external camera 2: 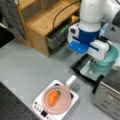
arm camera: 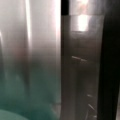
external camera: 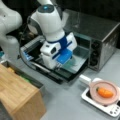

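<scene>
The teal bowl (external camera 2: 110, 56) sits directly beneath the end effector (external camera 2: 100, 58).

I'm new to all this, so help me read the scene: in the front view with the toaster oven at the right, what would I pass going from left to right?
Wooden shelf → gripper over the open oven door → toaster oven → pink pan holding the carrot.

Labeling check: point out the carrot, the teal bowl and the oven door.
carrot (external camera 2: 53, 98): front view, middle of its orange body.
teal bowl (external camera 2: 111, 58): front view, its inner wall.
oven door (external camera: 77, 65): front view, bare glass near its right edge.
</scene>
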Robot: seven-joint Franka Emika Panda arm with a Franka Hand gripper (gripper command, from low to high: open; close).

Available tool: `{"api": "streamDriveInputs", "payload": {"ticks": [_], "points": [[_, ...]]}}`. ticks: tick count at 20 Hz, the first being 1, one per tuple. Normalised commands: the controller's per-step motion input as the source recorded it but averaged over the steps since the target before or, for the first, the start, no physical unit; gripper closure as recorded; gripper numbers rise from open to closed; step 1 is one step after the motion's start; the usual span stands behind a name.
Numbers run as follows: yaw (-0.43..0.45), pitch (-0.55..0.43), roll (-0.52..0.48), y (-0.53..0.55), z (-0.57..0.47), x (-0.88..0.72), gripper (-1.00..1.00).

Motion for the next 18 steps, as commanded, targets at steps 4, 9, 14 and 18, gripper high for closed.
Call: {"api": "streamDriveInputs", "payload": {"ticks": [4,9,14,18], "points": [[-0.004,0.268,-0.118,-0.02,0.1,0.59,-1.0],[-0.038,0.264,-0.163,0.07,0.09,0.69,-1.0],[0.087,0.23,-0.132,0.07,0.11,0.53,-1.0],[0.162,0.209,-0.087,0.04,0.14,0.35,-1.0]]}}
